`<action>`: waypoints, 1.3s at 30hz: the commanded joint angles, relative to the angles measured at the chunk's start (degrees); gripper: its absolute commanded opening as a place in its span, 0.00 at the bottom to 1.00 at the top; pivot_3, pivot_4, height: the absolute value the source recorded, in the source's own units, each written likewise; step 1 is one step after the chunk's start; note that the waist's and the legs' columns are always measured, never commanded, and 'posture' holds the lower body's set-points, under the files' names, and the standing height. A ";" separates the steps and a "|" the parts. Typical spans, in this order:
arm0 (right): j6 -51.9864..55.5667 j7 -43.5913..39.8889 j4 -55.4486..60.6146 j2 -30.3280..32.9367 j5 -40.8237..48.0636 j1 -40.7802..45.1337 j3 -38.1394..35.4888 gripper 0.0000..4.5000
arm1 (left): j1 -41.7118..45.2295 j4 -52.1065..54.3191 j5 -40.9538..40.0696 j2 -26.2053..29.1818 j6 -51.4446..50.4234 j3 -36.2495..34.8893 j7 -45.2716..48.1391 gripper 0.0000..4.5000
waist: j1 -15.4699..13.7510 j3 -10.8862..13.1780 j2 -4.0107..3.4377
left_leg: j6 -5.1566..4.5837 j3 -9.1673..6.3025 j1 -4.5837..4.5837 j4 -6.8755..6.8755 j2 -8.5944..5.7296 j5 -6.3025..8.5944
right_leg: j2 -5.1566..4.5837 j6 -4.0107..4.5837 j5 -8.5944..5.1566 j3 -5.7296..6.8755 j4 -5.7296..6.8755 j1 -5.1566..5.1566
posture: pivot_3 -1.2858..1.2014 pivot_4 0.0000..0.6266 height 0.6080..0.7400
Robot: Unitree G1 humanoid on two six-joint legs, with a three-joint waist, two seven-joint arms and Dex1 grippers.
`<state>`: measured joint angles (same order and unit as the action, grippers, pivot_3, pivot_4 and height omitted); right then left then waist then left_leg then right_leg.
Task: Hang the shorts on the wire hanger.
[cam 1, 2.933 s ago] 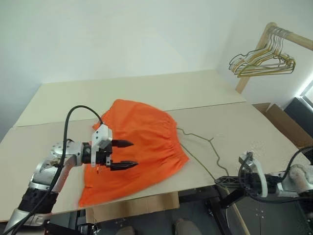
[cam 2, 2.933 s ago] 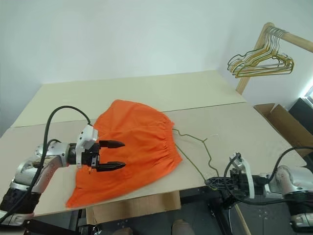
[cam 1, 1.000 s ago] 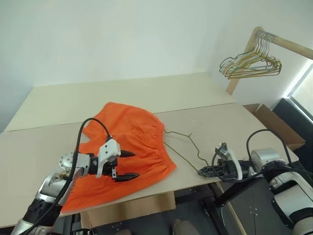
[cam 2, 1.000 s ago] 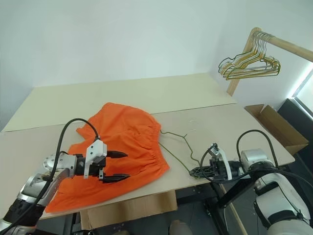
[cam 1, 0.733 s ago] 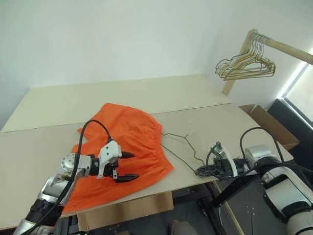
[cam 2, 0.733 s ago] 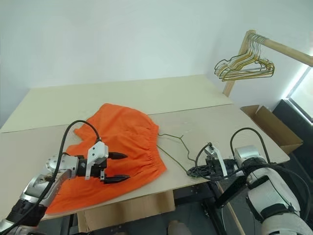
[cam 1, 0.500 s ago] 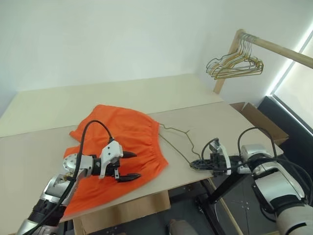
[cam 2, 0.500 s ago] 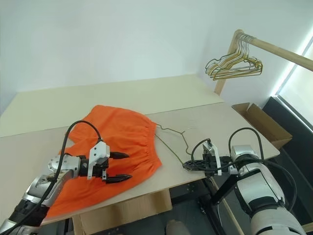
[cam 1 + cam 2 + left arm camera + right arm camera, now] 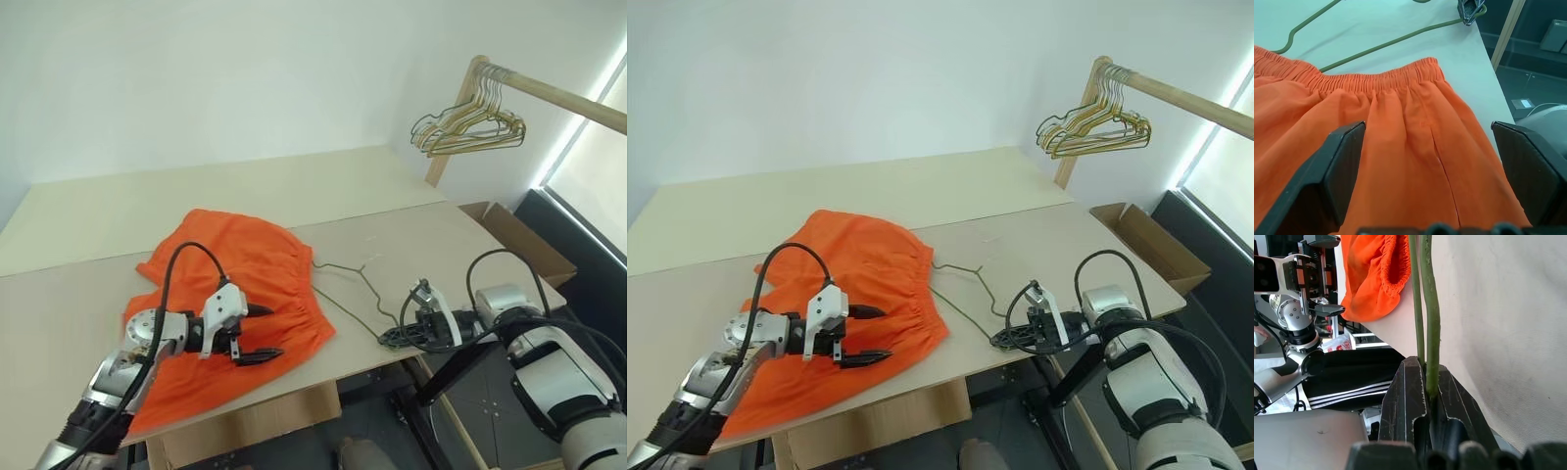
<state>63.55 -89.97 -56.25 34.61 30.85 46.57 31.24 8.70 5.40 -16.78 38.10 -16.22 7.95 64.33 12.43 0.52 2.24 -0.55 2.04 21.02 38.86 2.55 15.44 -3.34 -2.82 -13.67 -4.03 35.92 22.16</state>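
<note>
Pinching the wire hanger (image 9: 965,294) at its near corner by the table (image 9: 1038,250) edge, the right pincer (image 9: 1007,338) is clamping it for sliding toward the shorts (image 9: 872,269) lying at nine o'clock, while the left pincer (image 9: 870,336) is hovering wide open and empty over their waistband.

1. The shorts (image 9: 235,284) are matt orange cloth, soft and creased, puckered along the gathered waistband just ahead of the left gripper (image 9: 263,334).
2. The wire hanger (image 9: 965,294) is thin, smooth, dull olive-grey metal, pinched in the right gripper (image 9: 1004,339).
3. The fingers (image 9: 1342,169) look like matt black plastic.
4. The table (image 9: 441,245) beneath both grippers is smooth, matt and pale.
</note>
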 commanded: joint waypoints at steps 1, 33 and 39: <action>-2.26 -2.53 -0.58 -1.21 0.30 6.53 -1.65 0.00 | 1.31 0.01 0.62 -0.34 1.56 0.13 -0.33 0.99 | 0.16 0.02 -0.03 | 0.00 0.02 -0.01 0.00 0.00 0.00 | 0.01 0.00 0.00 -0.02 0.00 0.01 | 0.49 0.00 1.00; 1.35 -0.53 -10.59 -3.04 -1.85 12.14 -5.41 0.00 | -0.01 0.06 1.60 -1.95 2.67 0.86 -1.65 0.99 | -6.72 0.50 -1.29 | -0.12 0.24 1.01 0.15 -0.38 0.11 | -0.21 -0.07 -0.35 0.12 0.36 1.04 | 0.50 0.00 1.00; -0.15 11.68 -14.43 -5.21 -1.08 11.48 -21.17 0.00 | -0.46 0.41 1.45 -2.08 2.77 0.02 -2.67 0.99 | -6.82 0.49 -1.29 | -0.12 0.22 0.99 0.15 -0.38 0.11 | -0.21 -0.07 -0.34 0.12 0.37 1.01 | 0.50 0.00 1.00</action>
<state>64.26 -82.36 -70.03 29.20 28.29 56.77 15.90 7.85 4.88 -15.34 36.12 -14.88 8.93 62.23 5.61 1.02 0.95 -0.67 2.26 22.02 39.01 2.17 15.55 -3.55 -2.89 -14.01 -3.91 36.29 23.16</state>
